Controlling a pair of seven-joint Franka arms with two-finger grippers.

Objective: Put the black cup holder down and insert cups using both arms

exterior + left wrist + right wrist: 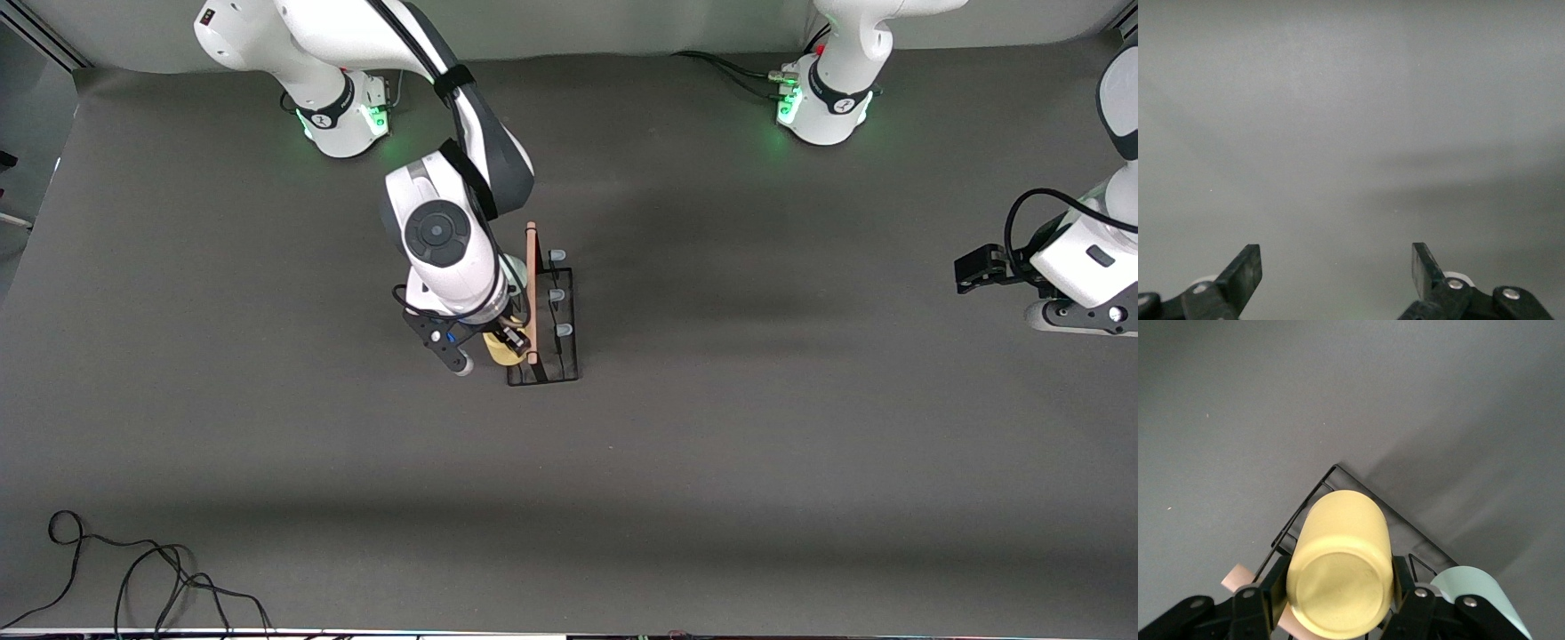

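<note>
The black cup holder (553,354) stands mid-table, its wooden rod (532,284) on top and bare pale pegs (557,294) on the side toward the left arm's end. My right gripper (507,343) is shut on the yellow cup (1341,567), held upside down at the holder's (1338,472) end nearer the front camera, on the side toward the right arm's end. A pale green cup (1479,595) sits beside it on the holder. The light blue cup is out of view. My left gripper (1337,267) waits open and empty over bare table at the left arm's end (976,268).
A loose black cable (133,569) lies at the table's front corner toward the right arm's end. The grey table cover (756,444) stretches round the holder.
</note>
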